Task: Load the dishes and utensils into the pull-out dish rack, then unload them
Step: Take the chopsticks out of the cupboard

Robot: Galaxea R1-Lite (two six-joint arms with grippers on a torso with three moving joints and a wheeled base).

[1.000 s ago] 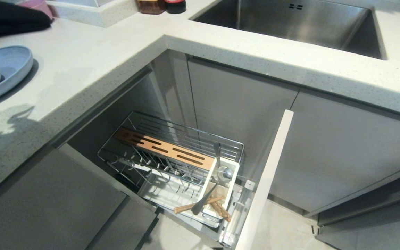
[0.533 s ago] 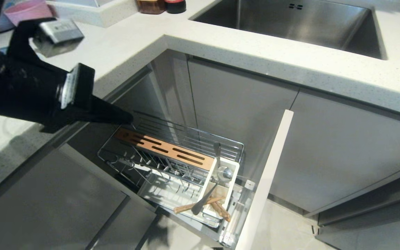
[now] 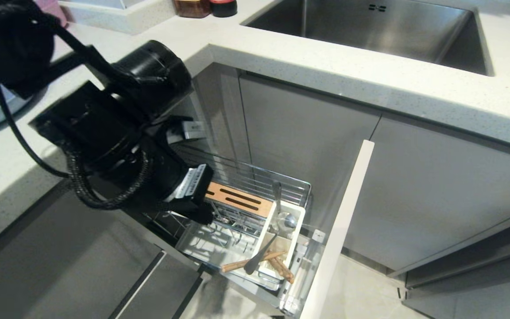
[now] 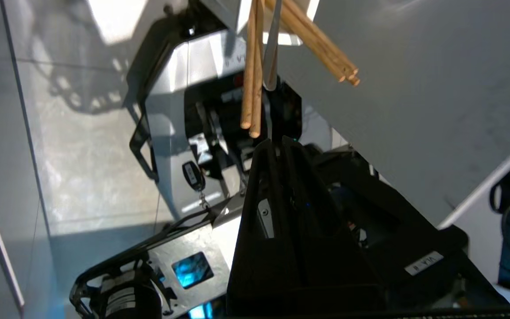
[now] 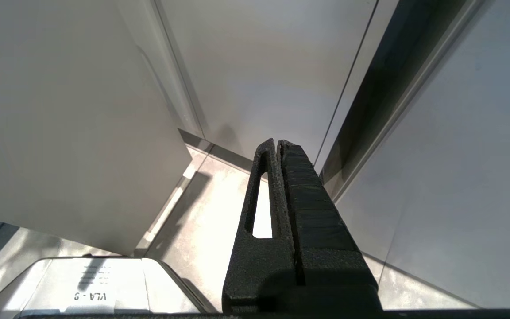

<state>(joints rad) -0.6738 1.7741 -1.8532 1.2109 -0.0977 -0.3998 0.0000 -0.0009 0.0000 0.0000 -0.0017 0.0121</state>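
Left gripper (image 4: pixel 277 141), clenched and empty, hangs over my pulled-out dish rack (image 3: pixel 255 177), near the chopsticks (image 3: pixel 255 260) and spoon (image 3: pixel 281 219).

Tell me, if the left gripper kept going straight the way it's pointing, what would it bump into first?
Most likely the utensils. In the wrist view the shut left gripper points straight at the spoon handle's end and the chopsticks beside it, all sticking out of the caddy. How big the gap is remains unclear.
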